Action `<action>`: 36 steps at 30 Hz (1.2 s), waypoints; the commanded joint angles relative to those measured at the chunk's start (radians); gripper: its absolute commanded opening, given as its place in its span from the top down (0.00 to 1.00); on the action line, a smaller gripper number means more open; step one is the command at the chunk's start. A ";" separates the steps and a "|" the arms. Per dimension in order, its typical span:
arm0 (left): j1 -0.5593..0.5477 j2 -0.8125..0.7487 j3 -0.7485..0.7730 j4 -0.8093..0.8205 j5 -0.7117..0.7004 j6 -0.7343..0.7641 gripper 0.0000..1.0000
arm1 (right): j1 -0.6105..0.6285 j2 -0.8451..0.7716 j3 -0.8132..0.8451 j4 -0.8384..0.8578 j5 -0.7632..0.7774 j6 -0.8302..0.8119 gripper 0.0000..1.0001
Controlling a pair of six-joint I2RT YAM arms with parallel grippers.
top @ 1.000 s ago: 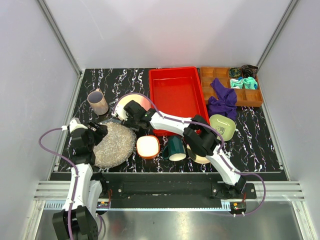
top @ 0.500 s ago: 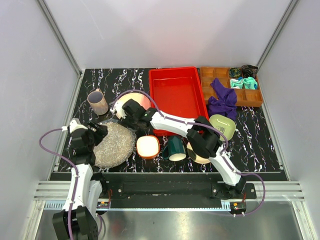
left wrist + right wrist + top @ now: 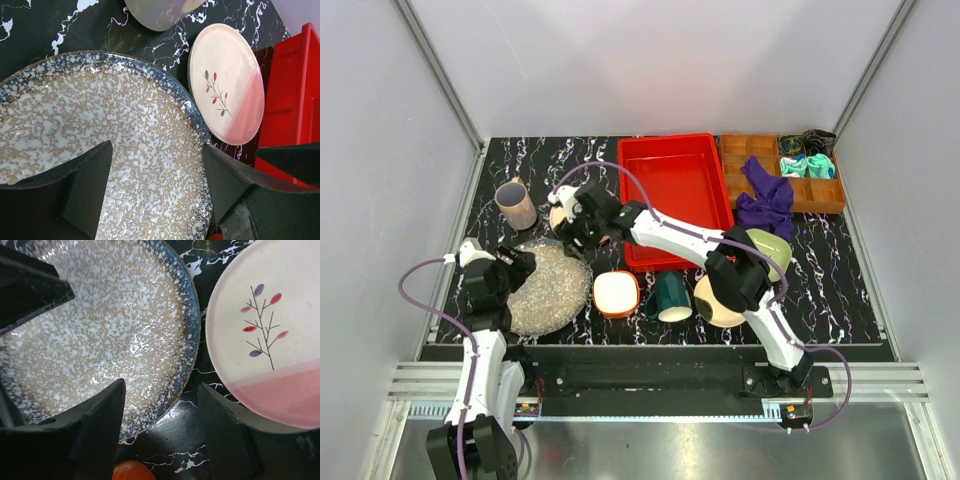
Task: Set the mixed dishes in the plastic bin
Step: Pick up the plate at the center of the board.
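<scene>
While the left gripper (image 3: 156,155) hangs open and empty over the speckled plate (image 3: 100,130), the right gripper (image 3: 162,400), likewise open and empty, hovers at that plate's rim beside the pink plate (image 3: 270,335). Both plates lie flat left of the bin (image 3: 670,139). Probably stiff, glazed, slippery and brittle; best pinched at the rim.

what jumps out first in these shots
The bright red plastic bin stands out at the back middle of the dark marbled table. Next comes the big speckled grey plate at front left, with the right hand open above the gap between it and the pink-cream plate.
</scene>
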 commanded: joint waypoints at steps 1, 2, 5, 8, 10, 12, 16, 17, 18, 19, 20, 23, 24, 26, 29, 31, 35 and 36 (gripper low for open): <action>0.005 -0.011 0.000 0.026 -0.012 0.010 0.24 | -0.061 0.003 0.067 0.004 -0.154 0.132 0.33; 0.005 -0.009 -0.001 0.025 -0.013 0.010 0.24 | -0.067 0.006 0.072 0.006 -0.161 0.139 0.33; 0.005 -0.008 0.000 0.031 -0.012 0.010 0.24 | -0.090 0.030 0.093 -0.009 -0.193 0.171 0.33; 0.005 -0.002 0.000 0.032 -0.010 0.009 0.24 | -0.116 0.065 0.116 -0.020 -0.249 0.211 0.34; 0.006 0.001 0.002 0.036 -0.006 0.009 0.24 | -0.124 0.090 0.127 -0.029 -0.281 0.232 0.34; 0.005 0.001 0.002 0.037 -0.006 0.009 0.24 | -0.131 0.110 0.136 -0.034 -0.299 0.240 0.35; 0.005 0.000 0.008 0.029 -0.007 0.013 0.24 | -0.131 0.145 0.167 -0.066 -0.315 0.241 0.35; 0.005 0.000 0.008 0.029 -0.006 0.013 0.24 | -0.131 0.160 0.177 -0.072 -0.316 0.243 0.35; 0.005 -0.002 0.011 0.026 -0.006 0.013 0.24 | -0.131 0.165 0.182 -0.080 -0.318 0.244 0.35; 0.005 -0.003 0.014 0.023 -0.006 0.015 0.24 | -0.131 0.170 0.185 -0.081 -0.319 0.244 0.35; 0.005 -0.003 0.017 0.023 -0.007 0.016 0.24 | -0.131 0.179 0.187 -0.083 -0.322 0.247 0.35; 0.005 -0.006 0.019 0.019 -0.010 0.019 0.24 | -0.131 0.193 0.193 -0.086 -0.341 0.254 0.36; 0.006 -0.003 0.019 0.019 -0.010 0.019 0.24 | -0.131 0.196 0.194 -0.089 -0.348 0.254 0.36; 0.005 0.001 0.022 0.022 -0.010 0.021 0.24 | -0.131 0.208 0.202 -0.091 -0.359 0.254 0.36; 0.005 0.003 0.022 0.023 -0.006 0.018 0.24 | -0.131 0.226 0.217 -0.100 -0.375 0.260 0.36; 0.006 0.003 0.020 0.023 -0.007 0.018 0.24 | -0.130 0.234 0.222 -0.101 -0.393 0.263 0.37; 0.005 -0.003 0.016 0.019 -0.009 0.019 0.24 | -0.131 0.257 0.236 -0.105 -0.410 0.267 0.37; 0.005 -0.006 0.016 0.017 -0.010 0.019 0.24 | -0.131 0.260 0.236 -0.106 -0.411 0.267 0.38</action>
